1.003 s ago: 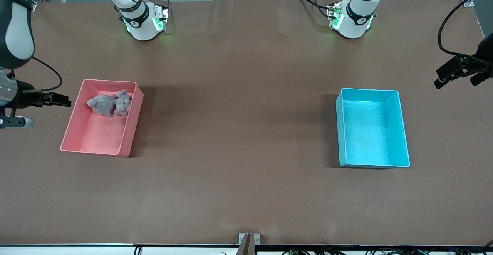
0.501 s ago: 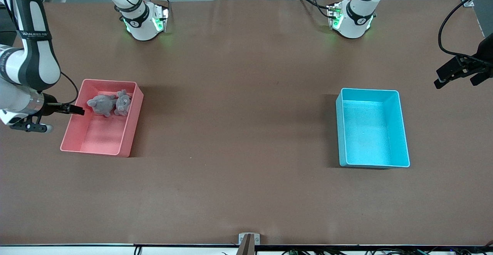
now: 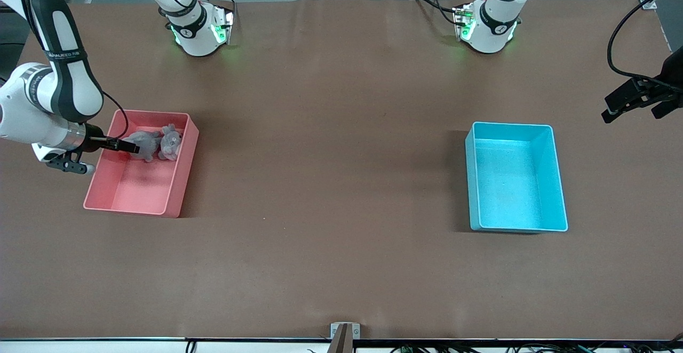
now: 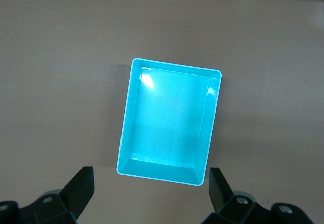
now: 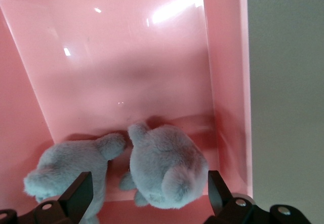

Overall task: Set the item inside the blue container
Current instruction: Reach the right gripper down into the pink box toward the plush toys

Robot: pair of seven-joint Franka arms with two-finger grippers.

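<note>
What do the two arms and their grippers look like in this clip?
Both are white Franka arms with black joint bands, green lights at their bases and loose black cables. The right arm carries small white lettering on a black panel. The right gripper and left gripper have black, wedge-shaped fingers.

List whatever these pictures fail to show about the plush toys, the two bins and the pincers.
- Two grey plush toys in the pink bin: front view, right pincer covers one end of one toy; right wrist view, the picture's edge cuts one toy's lower part.
- Right pincer: whether it touches either toy cannot be told.
- Left pincer: front view, arm cut off by the picture's edge.
- Blue container: outer walls toward the left arm's end are hidden.
</note>
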